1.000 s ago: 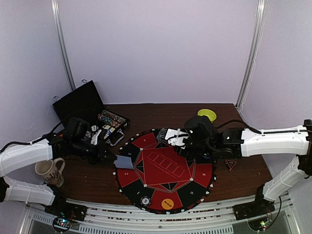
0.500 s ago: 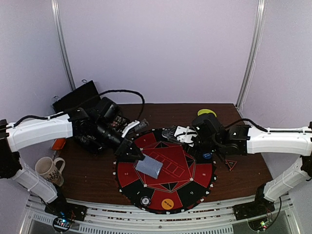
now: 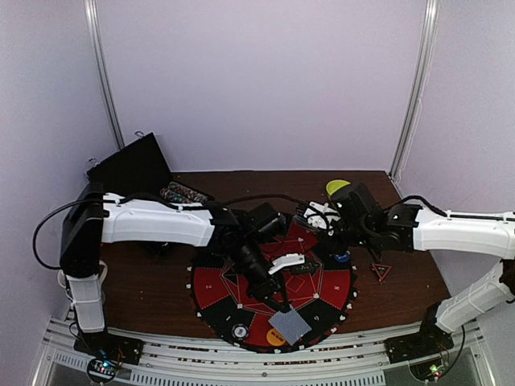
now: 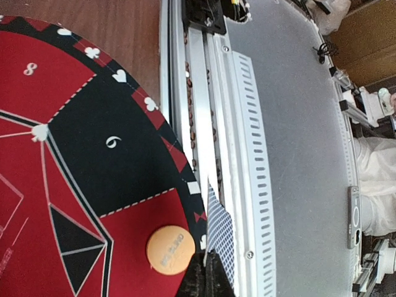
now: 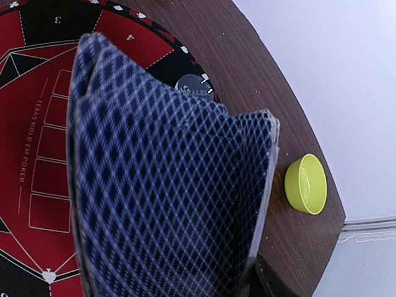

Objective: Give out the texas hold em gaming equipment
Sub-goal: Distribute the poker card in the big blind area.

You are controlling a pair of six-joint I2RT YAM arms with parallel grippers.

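My left gripper (image 3: 283,310) reaches across the round red-and-black mat (image 3: 211,289) to its near edge and is shut on one blue-backed playing card (image 3: 289,325). In the left wrist view the card (image 4: 220,226) shows edge-on in the closed gripper (image 4: 210,273), above the mat rim beside an orange button disc (image 4: 170,249). My right gripper (image 3: 322,219) hovers over the mat's far right edge, shut on a fanned deck of cards (image 5: 167,192). That deck hides most of its fingers. A dark dealer disc (image 5: 193,85) lies on the mat rim.
A lime-green bowl (image 3: 342,189) stands at the back right of the table. An open black case (image 3: 133,167) and a chip tray (image 3: 182,195) sit at the back left. A small disc (image 3: 240,330) and a blue disc (image 3: 344,257) lie on the mat. A metal rail (image 4: 213,111) borders the near edge.
My left arm swung from the table's left side across the mat to its near edge, carrying the card. My right gripper drew back and to the right with the deck.
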